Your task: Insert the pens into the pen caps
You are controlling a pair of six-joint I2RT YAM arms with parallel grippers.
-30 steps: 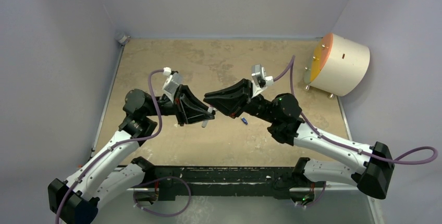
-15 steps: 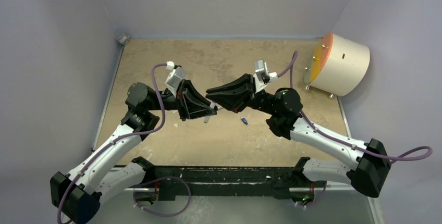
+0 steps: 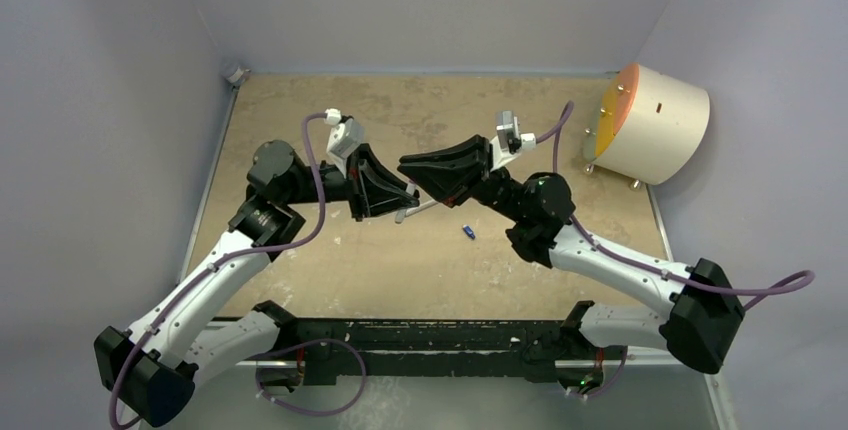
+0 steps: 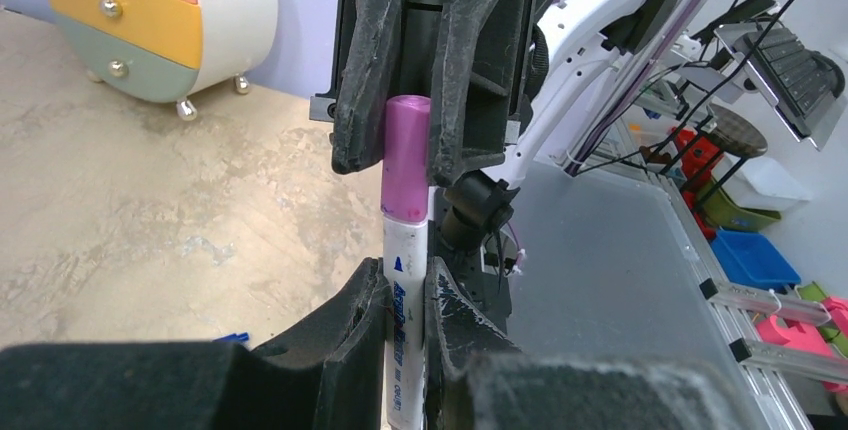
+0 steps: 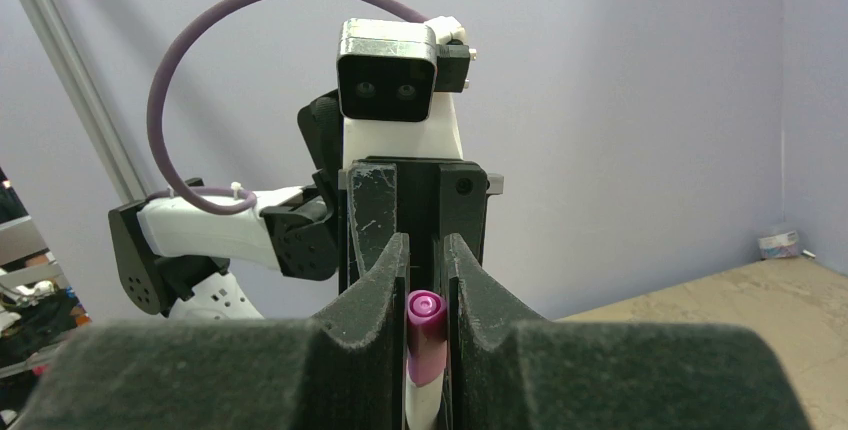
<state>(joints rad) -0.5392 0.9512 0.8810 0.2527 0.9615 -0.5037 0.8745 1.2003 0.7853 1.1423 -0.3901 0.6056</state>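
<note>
A white pen [image 4: 405, 325] with blue lettering stands between the fingers of my left gripper [image 4: 405, 280], which is shut on its barrel. Over the pen's front end sits the pink pen cap [image 4: 406, 155], and my right gripper [image 5: 427, 250] is shut on that cap [image 5: 425, 335]. The two grippers face each other tip to tip above the table, left gripper [image 3: 405, 200] and right gripper [image 3: 432, 190], with the pen [image 3: 418, 209] nearly level between them. A blue pen cap [image 3: 467, 231] lies on the table just right of the grippers and shows again [image 4: 232, 337] low in the left wrist view.
A round cream cabinet [image 3: 655, 120] with orange and yellow drawer fronts stands at the table's back right corner. A black rail [image 3: 430, 335] runs along the near edge between the arm bases. Lilac walls close in the left, back and right sides.
Both arms have moved toward the back. The left gripper still holds its pen nearly level, and the grippers have closed together, cap against pen.
</note>
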